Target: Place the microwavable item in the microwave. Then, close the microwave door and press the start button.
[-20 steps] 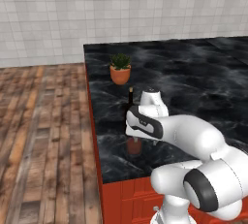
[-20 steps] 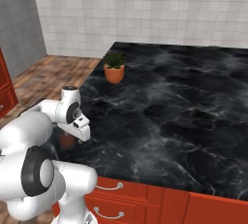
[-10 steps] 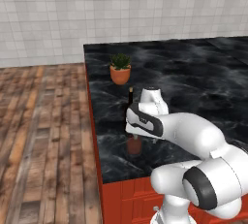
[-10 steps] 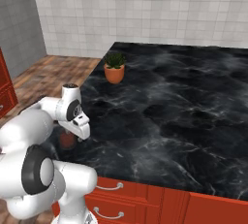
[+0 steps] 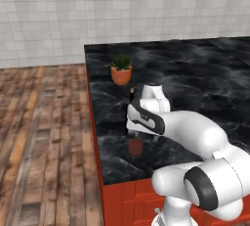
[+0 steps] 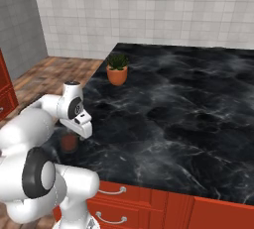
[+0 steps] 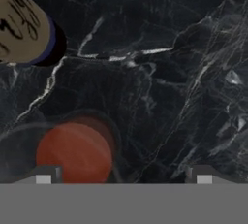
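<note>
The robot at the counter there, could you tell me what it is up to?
The arm is rising slightly over the black counter, its gripper open above the small reddish-brown cup, which sits nearer one fingertip, not yet grasped. A wine bottle stands just beyond, and a potted plant farther back.

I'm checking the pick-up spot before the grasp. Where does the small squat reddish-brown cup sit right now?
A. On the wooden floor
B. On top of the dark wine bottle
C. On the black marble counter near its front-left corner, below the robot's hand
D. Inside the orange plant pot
C: the small squat reddish-brown cup rests on the black marble counter near the corner, under the hand.
</note>
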